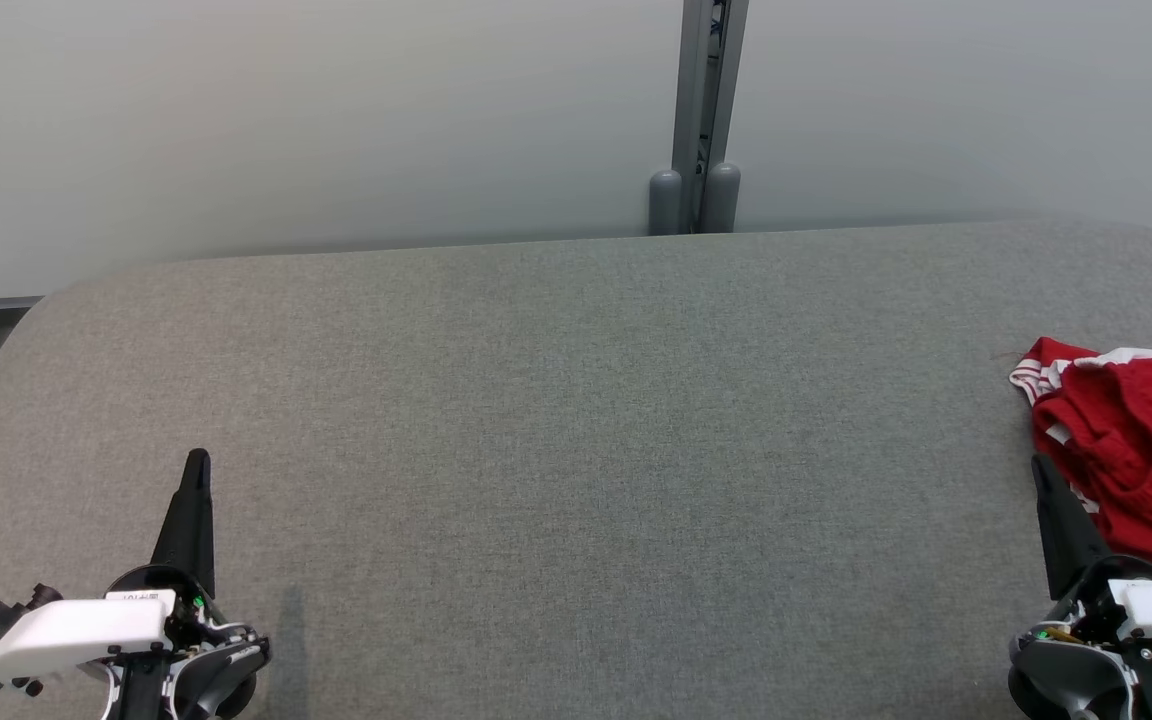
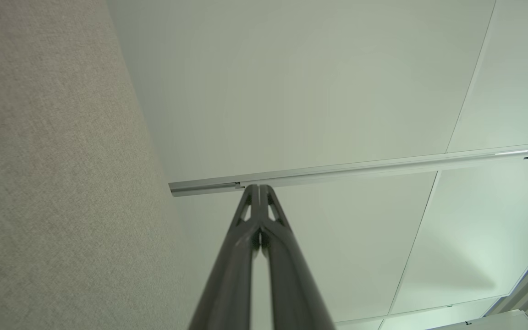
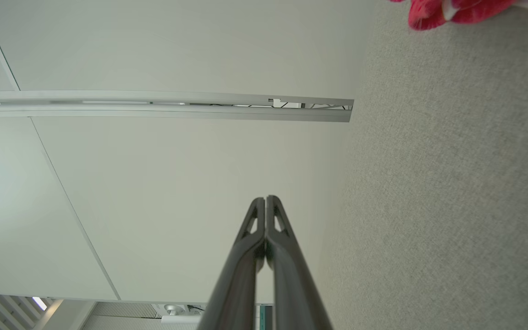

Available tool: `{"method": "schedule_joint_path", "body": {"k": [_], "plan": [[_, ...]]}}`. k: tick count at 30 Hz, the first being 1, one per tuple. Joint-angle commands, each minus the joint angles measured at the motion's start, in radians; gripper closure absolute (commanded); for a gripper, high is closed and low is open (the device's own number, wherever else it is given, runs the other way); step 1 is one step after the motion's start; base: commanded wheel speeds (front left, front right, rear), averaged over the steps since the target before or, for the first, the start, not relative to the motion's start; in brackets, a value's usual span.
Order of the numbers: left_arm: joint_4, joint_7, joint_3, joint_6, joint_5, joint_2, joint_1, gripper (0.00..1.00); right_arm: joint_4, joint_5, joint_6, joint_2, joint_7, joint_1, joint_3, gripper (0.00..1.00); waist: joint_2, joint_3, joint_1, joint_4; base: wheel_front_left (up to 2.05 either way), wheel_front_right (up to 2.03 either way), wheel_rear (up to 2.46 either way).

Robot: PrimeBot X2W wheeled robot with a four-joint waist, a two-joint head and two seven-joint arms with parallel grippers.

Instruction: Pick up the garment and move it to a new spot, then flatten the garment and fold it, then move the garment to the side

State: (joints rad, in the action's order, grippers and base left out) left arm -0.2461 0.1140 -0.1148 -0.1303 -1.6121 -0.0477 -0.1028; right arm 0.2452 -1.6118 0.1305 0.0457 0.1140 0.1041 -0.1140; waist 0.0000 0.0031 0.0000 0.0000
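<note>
The garment (image 1: 1136, 440) is a crumpled red piece with white stripes, lying at the right edge of the grey felt table (image 1: 576, 420). A scrap of the garment (image 3: 447, 11) also shows at the top of the right wrist view. My right gripper (image 1: 1041, 465) sits at the lower right, fingers pressed together, its tip just left of the garment's near edge and holding nothing. My left gripper (image 1: 198, 458) rests at the lower left, also shut and empty, far from the garment. Both wrist views look along closed fingertips, the left gripper (image 2: 259, 188) and the right gripper (image 3: 265, 199), toward pale panels.
A pale wall with a grey metal post (image 1: 706, 110) stands behind the table's far edge. The table's rounded left corner (image 1: 46, 300) drops off near a dark gap. Broad bare felt lies between the two grippers.
</note>
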Motion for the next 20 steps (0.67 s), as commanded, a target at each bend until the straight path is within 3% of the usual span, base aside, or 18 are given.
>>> {"method": "schedule_joint_path", "body": {"k": [1,20], "plan": [[0.003,0.004,-0.003,-0.004,-0.001,-0.005,-0.012,1.0,-0.003,-0.003,0.0,0.009,0.003,0.009,-0.001,1.0,0.0,0.0,0.0,0.0,0.0,0.0,0.0],[0.003,0.004,-0.003,-0.003,-0.001,-0.005,-0.012,1.0,-0.003,-0.003,0.001,0.009,0.003,0.009,-0.001,1.0,0.0,0.0,0.0,0.0,0.0,0.0,0.0]]}}
